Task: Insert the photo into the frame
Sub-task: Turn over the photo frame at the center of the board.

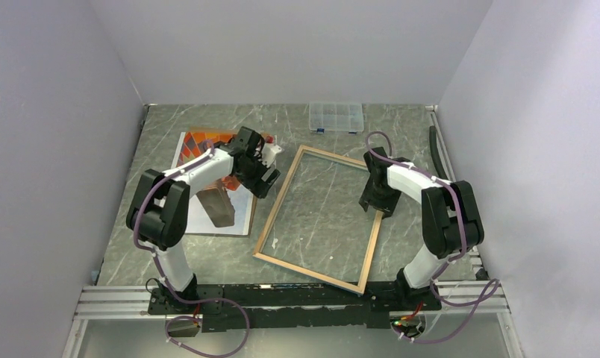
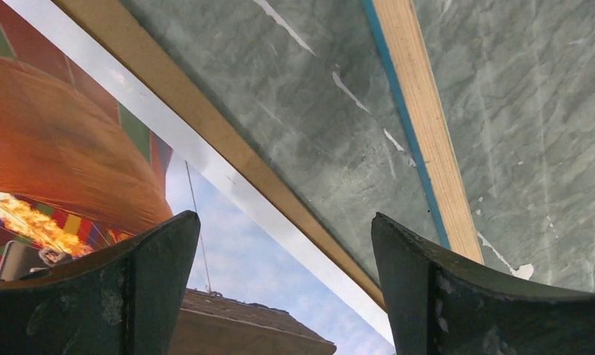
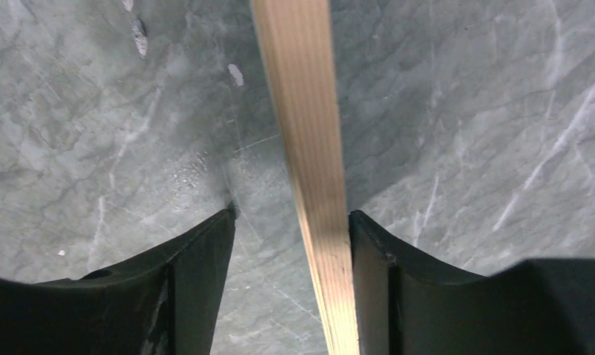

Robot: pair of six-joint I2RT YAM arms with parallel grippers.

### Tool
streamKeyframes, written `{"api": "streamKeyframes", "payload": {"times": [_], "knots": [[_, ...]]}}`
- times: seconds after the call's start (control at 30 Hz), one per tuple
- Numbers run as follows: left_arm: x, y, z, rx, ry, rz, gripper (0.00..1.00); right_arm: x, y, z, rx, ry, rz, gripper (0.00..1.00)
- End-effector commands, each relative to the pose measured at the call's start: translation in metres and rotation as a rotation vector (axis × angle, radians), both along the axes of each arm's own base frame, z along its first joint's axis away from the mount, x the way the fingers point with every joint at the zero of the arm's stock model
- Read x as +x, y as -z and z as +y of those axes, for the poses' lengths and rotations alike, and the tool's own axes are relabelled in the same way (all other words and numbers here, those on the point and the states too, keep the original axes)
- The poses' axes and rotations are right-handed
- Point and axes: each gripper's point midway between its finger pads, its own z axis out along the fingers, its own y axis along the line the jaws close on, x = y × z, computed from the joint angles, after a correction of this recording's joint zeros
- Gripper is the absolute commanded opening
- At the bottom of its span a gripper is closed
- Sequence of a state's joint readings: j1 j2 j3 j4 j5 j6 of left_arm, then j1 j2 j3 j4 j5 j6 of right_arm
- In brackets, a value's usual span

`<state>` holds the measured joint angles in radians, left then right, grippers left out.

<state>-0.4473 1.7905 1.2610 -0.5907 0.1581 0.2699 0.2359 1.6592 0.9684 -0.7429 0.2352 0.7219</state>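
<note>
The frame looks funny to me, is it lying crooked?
Yes. The frame lies at a slant to the edges of the table, tan side up, with only its clear pane inside. The photo lies face up to its left, not in it. Nothing looks broken or spilled.

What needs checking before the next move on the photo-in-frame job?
1. Frame lying flat, wood back up: ok.
2. Photo free to lift: ok, nothing lies on it.
3. Photo facing down to suit the frame: not ok, picture side is up.
4. Left claw open: ok.
5. Right claw open astride the frame's right rail: ok.
6. Pane seated in the frame: cannot tell.
</note>
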Motion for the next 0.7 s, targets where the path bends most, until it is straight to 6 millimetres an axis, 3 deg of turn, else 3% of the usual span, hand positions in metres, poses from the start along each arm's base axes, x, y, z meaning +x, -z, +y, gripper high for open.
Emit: {"api": "streamKeyframes", "payload": {"times": [0.0, 0.13, 0.3, 0.67], "knots": [[-0.009, 0.010, 0.004, 0.015, 0.036, 0.017, 0.91, 0.010, 0.010, 0.018, 0.096, 0.038, -0.034, 0.57], [-0.016, 0.023, 0.010, 0.041, 0.037, 0.037, 0.90, 0.026, 0.000, 0.035, 0.179, 0.045, -0.067, 0.44], [-0.021, 0.029, 0.012, 0.043, 0.043, 0.049, 0.90, 0.053, -0.012, 0.038, 0.166, 0.017, -0.087, 0.43], [-0.019, 0.029, -0.006, 0.005, 0.061, 0.054, 0.90, 0.088, 0.004, 0.027, 0.098, -0.008, -0.060, 0.43]]}}
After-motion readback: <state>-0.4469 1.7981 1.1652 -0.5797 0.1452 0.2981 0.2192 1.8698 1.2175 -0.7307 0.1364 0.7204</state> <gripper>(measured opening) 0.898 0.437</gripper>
